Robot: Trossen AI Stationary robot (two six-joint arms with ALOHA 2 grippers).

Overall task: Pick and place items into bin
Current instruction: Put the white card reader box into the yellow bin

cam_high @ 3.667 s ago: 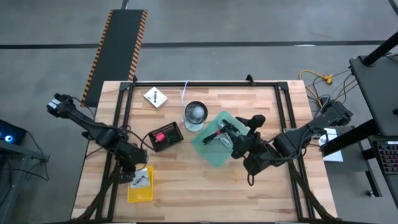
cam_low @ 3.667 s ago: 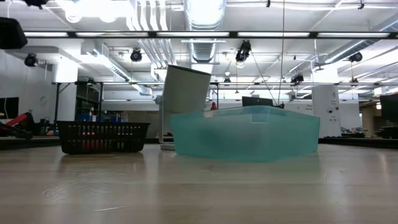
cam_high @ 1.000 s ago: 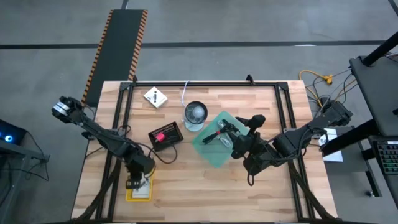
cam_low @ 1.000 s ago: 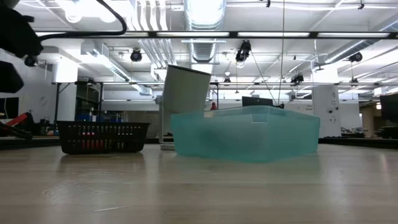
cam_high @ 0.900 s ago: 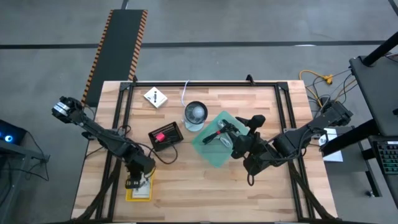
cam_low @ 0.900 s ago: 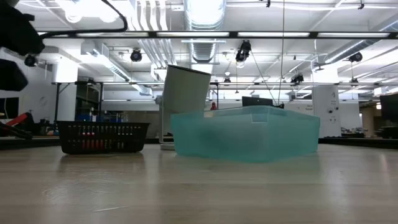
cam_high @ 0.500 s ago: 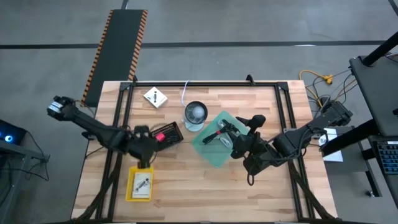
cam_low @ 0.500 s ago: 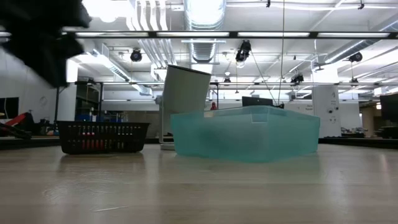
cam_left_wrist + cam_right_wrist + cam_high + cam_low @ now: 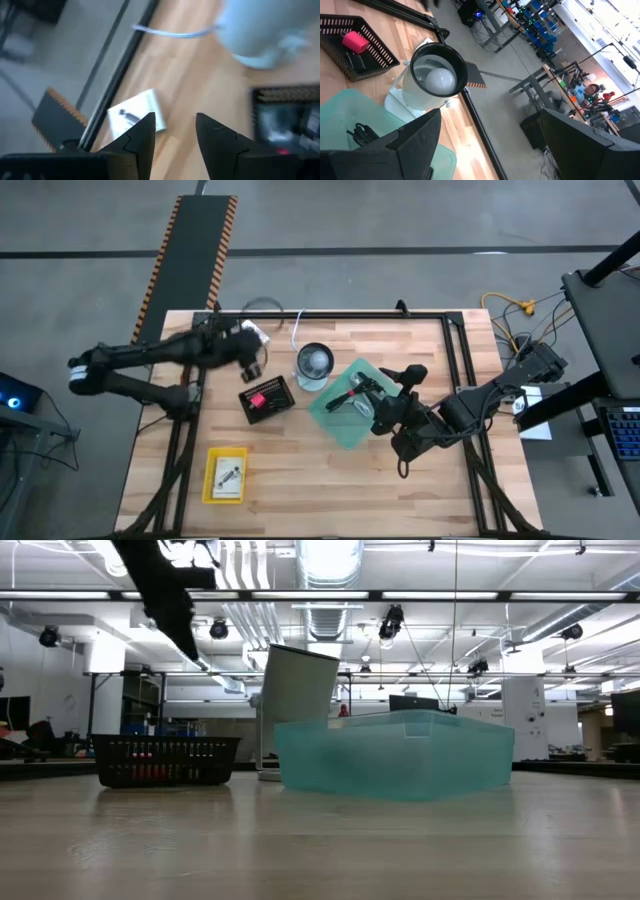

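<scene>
left gripper (image 9: 174,131), fingers spread, above white square packet (image 9: 136,116); right gripper spread much wider

Bin (image 9: 345,420) sits mid-table, cables (image 9: 352,392) and a tool inside it. Cup (image 9: 314,365) stands just beside its far-left corner. Basket (image 9: 265,399) lies left of the bin, a packet (image 9: 134,114) beyond it near the table's far edge. Tray (image 9: 225,474) lies toward the near-left corner, well apart from the bin.

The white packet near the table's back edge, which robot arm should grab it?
Probably the left. The left gripper hangs open right by the white packet. The right gripper sits over the green bin, farther away.
</scene>
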